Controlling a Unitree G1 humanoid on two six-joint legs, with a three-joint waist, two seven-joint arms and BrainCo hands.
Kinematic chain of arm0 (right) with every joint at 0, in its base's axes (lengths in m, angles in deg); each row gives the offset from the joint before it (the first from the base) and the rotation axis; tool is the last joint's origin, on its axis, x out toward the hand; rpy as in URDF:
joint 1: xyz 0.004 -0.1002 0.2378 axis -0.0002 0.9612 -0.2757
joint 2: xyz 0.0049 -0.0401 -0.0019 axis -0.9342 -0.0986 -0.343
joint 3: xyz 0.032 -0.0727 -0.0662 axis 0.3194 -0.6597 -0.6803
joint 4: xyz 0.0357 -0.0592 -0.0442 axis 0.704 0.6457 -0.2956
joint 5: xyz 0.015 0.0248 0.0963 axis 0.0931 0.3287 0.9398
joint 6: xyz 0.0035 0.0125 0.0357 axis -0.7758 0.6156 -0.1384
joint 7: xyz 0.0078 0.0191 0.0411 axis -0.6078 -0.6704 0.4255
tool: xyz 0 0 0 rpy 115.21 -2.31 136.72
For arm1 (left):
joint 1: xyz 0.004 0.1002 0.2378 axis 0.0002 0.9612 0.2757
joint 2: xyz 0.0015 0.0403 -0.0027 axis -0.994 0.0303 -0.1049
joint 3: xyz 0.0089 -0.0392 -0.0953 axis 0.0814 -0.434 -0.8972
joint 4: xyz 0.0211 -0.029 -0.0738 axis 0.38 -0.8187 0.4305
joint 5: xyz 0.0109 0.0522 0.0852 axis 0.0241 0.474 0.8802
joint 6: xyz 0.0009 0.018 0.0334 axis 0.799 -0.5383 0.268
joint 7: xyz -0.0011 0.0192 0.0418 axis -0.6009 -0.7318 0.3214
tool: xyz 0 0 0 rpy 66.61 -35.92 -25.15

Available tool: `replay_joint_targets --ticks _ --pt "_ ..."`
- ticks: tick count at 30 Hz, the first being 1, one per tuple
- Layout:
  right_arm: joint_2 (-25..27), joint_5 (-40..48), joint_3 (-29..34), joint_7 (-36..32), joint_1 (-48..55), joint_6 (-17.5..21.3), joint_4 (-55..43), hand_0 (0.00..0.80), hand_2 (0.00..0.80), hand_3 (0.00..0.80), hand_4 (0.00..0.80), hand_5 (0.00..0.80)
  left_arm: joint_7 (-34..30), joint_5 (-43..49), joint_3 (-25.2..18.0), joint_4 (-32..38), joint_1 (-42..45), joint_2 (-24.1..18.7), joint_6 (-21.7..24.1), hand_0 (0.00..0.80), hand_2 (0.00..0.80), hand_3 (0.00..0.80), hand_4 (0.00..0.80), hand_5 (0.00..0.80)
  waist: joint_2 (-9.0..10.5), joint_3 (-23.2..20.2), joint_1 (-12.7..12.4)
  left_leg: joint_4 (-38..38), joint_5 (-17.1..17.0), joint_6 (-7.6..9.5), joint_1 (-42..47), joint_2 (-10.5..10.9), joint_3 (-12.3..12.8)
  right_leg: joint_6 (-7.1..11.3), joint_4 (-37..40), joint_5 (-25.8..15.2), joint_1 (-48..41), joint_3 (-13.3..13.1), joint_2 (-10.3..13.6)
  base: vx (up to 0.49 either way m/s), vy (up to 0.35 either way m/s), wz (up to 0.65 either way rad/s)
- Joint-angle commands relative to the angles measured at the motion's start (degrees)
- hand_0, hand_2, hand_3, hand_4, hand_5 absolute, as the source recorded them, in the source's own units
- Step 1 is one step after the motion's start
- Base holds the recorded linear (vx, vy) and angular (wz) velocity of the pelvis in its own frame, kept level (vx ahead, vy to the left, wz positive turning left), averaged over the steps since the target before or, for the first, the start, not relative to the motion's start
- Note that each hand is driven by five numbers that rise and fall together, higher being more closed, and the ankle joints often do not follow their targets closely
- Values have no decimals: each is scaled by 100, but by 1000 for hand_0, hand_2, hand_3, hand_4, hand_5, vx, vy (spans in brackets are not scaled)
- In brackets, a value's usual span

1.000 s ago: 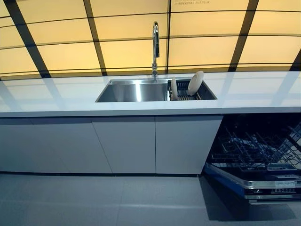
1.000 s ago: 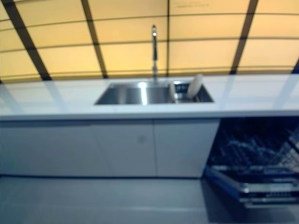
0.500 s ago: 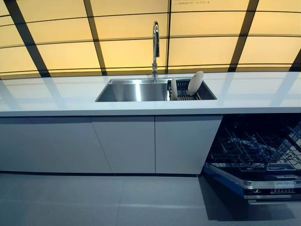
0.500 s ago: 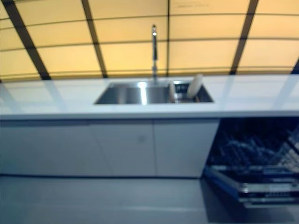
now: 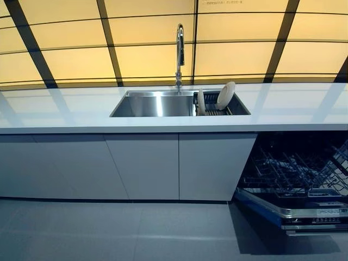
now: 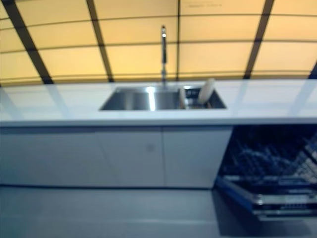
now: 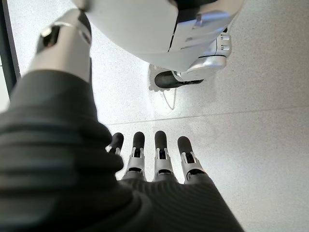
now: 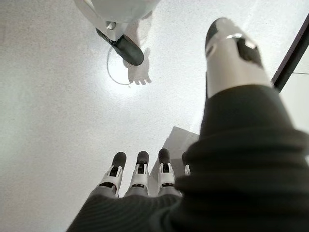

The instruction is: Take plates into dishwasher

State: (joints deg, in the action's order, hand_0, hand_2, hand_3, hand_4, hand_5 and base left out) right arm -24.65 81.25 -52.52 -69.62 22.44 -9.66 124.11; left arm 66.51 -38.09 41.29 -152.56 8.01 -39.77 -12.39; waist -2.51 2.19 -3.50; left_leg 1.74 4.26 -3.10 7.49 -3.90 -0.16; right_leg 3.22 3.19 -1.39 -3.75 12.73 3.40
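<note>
Where the stainless sink [image 5: 147,105] is set into the white countertop [image 5: 65,111], two white plates [image 5: 225,95] stand on edge in a dark dish rack [image 5: 213,110] at the basin's right end: one upright, the other tilted toward the right. A tall chrome faucet [image 5: 180,51] rises behind the sink, before a yellow panelled wall [image 5: 76,60] with dark framing. Grey cabinet doors [image 5: 144,166] run beneath the countertop. At lower right, the dishwasher [image 5: 296,185] stands open, its wire rack [image 5: 296,168] drawn out and bare of plates. Print on its front is too small to read. Left hand [image 7: 157,159]: fingers straight, holding nothing, over grey floor [image 7: 270,125]. Right hand [image 8: 140,176]: fingers likewise straight, empty, over the same floor.
</note>
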Motion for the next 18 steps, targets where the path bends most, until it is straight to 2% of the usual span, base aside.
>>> replay_joint_targets --ticks 1,7,12,13,15,16,17,18 --pt "-186 106 -149 -22 -348 22 227 0 0 0 0 0 15 314 -121 -278 -315 -144 69 0 0 0 0 0 565 23 31 225 -113 483 8 664 272 316 -275 52 -92 -276 68 51 -49 0" --pt "-208 220 -167 -32 -356 -53 212 0 0 0 0 0 54 394 -76 -291 -302 -169 -6 0 0 0 0 0 523 -10 38 237 -124 498 -10 645 251 269 -384 161 -69 -258 30 26 -68 0" --pt "-244 256 -248 -128 -394 -39 158 0 0 0 0 0 138 302 -111 -255 -299 -212 -35 0 0 0 0 0 459 47 103 -23 -57 495 -44 570 141 112 -604 334 -20 -351 -81 28 -93 1" --pt "-226 243 -266 -133 -396 -74 134 0 0 0 0 0 165 253 -131 -219 -304 -219 -39 0 0 0 0 0 480 72 113 -197 -15 461 -87 530 127 69 -630 352 -14 -368 -91 5 -81 8" --pt "-156 247 -305 -166 -417 -142 78 0 0 0 0 0 192 210 -199 -182 -343 -215 57 0 0 0 0 0 657 230 127 -1355 158 394 -492 489 99 -53 -768 373 49 -460 3 -18 -84 16" --pt "-82 237 -350 -189 -413 -180 18 0 0 0 0 0 242 196 -201 -165 -379 -204 170 0 0 0 0 0 722 358 115 -2092 -3 348 -899 486 111 -135 -834 402 82 -542 11 -25 -68 14" --pt "-49 229 -359 -199 -409 -197 2 0 0 0 0 0 241 174 -197 -154 -394 -200 187 0 0 0 0 0 731 409 102 -2334 -106 325 -1079 482 148 -170 -857 404 86 -548 6 -15 -53 9" --pt "8 230 -366 -200 -405 -221 -20 0 0 0 0 0 223 88 -182 -117 -424 -183 188 0 0 0 0 0 710 518 53 -2585 -376 271 -1496 433 267 -212 -887 428 48 -577 -37 87 12 4"
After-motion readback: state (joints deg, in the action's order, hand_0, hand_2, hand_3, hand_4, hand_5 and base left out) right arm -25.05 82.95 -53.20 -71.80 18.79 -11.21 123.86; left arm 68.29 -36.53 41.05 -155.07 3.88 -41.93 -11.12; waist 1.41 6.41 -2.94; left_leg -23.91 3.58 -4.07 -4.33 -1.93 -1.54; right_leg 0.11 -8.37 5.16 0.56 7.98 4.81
